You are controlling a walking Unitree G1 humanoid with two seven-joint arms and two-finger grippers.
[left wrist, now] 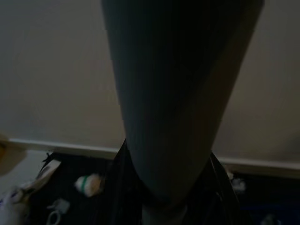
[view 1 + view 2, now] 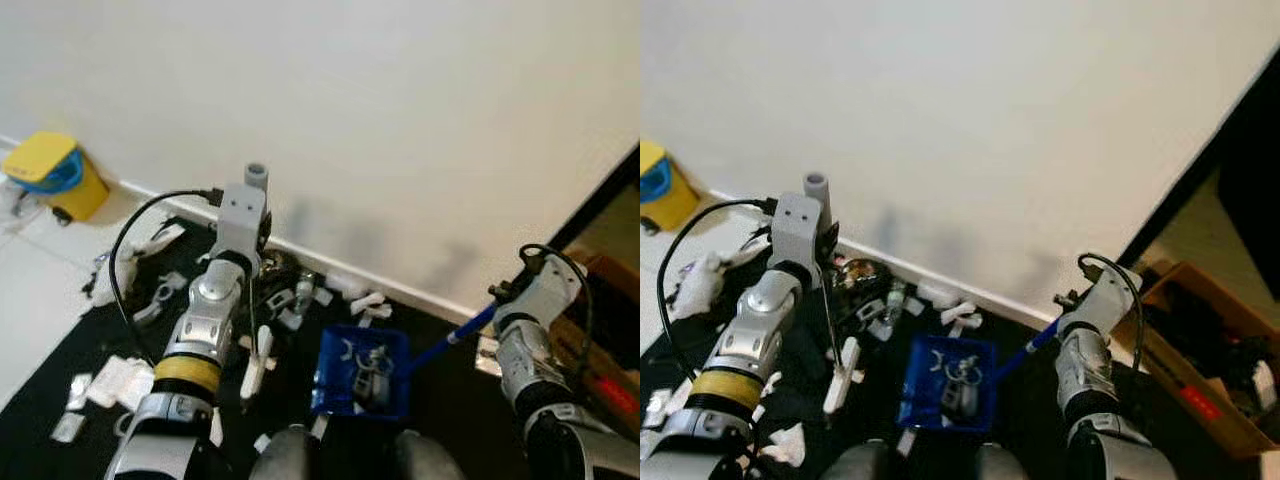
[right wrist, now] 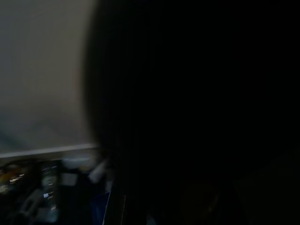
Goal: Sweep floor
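At upper left, a yellow plastic bin [image 2: 55, 175] stands by the white wall [image 2: 380, 130]. The left gripper [image 2: 258, 235] holds a grey broom pole [image 2: 256, 176]. Litter [image 2: 300, 295] covers the black floor mat [image 2: 60, 360]. At centre, the blue dustpan [image 2: 362, 372]; right gripper [image 2: 500, 300] grips its handle [image 2: 455, 335]. A cardboard box [image 2: 1200, 350] stands at right.

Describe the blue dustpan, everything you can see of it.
The blue dustpan looks like plastic: a squarish open tray with a long blue handle rising toward the right gripper. It rests on the dark floor mat near the white baseboard. A few pale and grey scraps lie inside it; more litter lies beside it.
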